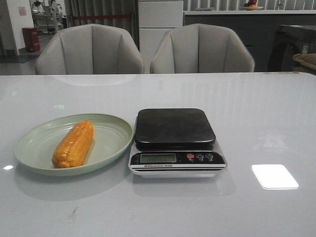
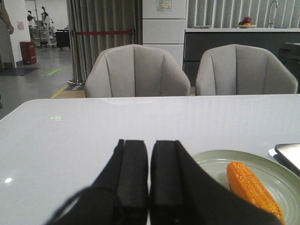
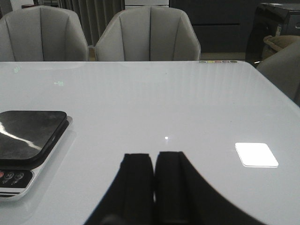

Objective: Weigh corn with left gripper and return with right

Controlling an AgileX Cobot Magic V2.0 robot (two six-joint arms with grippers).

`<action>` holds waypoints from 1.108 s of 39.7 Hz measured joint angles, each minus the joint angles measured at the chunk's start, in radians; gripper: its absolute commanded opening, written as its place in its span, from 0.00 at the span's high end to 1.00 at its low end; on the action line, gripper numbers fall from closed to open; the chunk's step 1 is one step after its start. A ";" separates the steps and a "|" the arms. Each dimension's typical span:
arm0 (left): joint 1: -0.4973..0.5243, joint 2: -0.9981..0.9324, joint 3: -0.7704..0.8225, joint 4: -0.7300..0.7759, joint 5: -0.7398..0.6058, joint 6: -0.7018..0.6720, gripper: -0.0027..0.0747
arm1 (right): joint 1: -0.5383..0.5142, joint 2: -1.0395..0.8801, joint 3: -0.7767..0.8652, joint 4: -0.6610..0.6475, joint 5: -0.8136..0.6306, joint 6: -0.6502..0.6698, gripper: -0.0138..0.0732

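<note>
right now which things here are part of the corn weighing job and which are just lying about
Part of the job:
corn
green plate
scale
left gripper, jaws shut
right gripper, jaws shut

Just lying about:
two grey chairs

Place looked like showroom or demo hall with kitchen corner, not lived-in home. Glossy white table (image 1: 256,113) stood in front, two grey padded chairs (image 1: 89,49) behind it. Back wall had dark counter (image 2: 234,40) with tap (image 2: 272,11) and fruit bowl (image 2: 246,22), white cabinet (image 1: 160,24) beside it. Grey curtain (image 2: 103,42) hung at left. Red barrier belt (image 2: 103,32) on posts, green floor marking (image 2: 51,71), red bin (image 2: 27,51) and robot rigs (image 2: 40,26) stood in open hall beyond.
</note>
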 measured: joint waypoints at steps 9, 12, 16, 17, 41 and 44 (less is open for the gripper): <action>0.000 0.000 0.000 0.000 0.000 0.000 0.81 | 0.000 0.000 0.000 -0.002 -0.002 0.000 0.66; 0.000 0.000 0.000 0.000 0.000 0.000 0.81 | 0.000 0.000 0.000 -0.003 -0.002 0.000 0.66; 0.000 0.000 0.000 0.000 0.000 0.000 0.81 | 0.000 0.000 0.000 -0.003 -0.002 0.000 0.66; 0.000 0.000 0.000 0.000 0.000 0.000 0.81 | 0.000 0.000 0.000 -0.004 -0.004 0.000 0.66; 0.000 0.000 0.000 0.000 0.000 0.000 0.81 | 0.000 0.000 0.000 -0.005 -0.036 0.000 0.66; 0.000 0.000 0.000 0.000 0.000 0.000 0.81 | 0.000 0.000 0.000 -0.005 -0.036 0.000 0.66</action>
